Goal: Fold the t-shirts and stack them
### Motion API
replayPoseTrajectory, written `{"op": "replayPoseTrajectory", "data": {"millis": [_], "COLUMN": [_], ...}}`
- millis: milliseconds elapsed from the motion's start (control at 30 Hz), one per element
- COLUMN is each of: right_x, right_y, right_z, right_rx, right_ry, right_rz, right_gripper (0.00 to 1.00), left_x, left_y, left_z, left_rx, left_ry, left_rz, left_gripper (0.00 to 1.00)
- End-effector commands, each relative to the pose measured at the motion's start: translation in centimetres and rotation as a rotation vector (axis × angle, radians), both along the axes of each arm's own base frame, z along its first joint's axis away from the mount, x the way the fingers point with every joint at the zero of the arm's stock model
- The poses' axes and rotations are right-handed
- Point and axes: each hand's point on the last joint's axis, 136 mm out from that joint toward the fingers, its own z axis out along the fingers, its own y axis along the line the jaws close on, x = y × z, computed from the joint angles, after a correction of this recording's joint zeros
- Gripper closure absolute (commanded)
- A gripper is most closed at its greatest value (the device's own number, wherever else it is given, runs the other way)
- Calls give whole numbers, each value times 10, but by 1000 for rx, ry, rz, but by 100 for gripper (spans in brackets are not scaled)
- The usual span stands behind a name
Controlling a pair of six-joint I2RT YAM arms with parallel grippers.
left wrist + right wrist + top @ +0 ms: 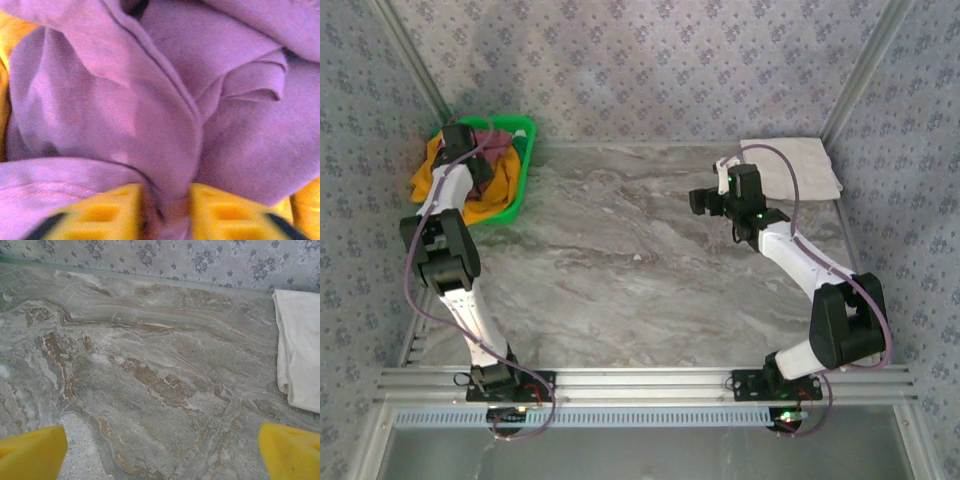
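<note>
Over the marble table our right gripper hangs wide open, free to assist; between the fingers of our left gripper a maroon t-shirt fold sits pinched, likely for lifting.

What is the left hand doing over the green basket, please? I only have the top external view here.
Observer: The left hand is closed on a seamed fold of the maroon t-shirt; the cloth is pinched between its two yellow fingers.
Operator: Thank you. Could you tell me whether the right hand is carrying anything?
Observer: No. The right hand is open, its fingers wide apart with nothing between them, above the bare marble table.
</note>
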Motion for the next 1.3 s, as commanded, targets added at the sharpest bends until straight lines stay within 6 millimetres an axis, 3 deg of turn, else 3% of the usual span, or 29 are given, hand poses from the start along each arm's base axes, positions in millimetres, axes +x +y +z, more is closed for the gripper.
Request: {"op": "replayPoseTrajectory", "data": {"millis": [0,167,333,467,600,733,967,1067,1167,1267], "right_x": [4,5,7,10,10,9,-3,-9,-14,-16], "right_y": [1,3,3,2,0,-5,-20,-28,-35,-36], "right_z": [14,18,26,35,46,55,73,79,83,82], "right_rx": [-13,-17,-14,-20,-21,-23,7,29,49,78], "right_ry": [-24,-34,-58,-81,-111,-136,-190,-206,-216,-212], "right_rz": [-8,1,-1,-5,-13,-28,-85,-107,-125,-124], "right_gripper": [0,0,0,0,0,0,0,0,0,0], "left_x": [13,2,-15,-38,-76,-117,-175,-188,-180,-154], "left_y": [-10,-17,-45,-90,-148,-201,-290,-315,-314,-314], "left_z": [55,117,190,259,329,377,407,412,408,389], "left_rx": [21,43,45,22,52,33,-151,-229,-225,-176], "left_ry": [-140,-268,-424,-575,-720,-819,-878,-877,-865,-828], "left_rz": [-45,-40,-100,-217,-352,-492,-765,-867,-838,-796], "left_gripper": [84,100,100,100,100,100,100,100,100,100]}}
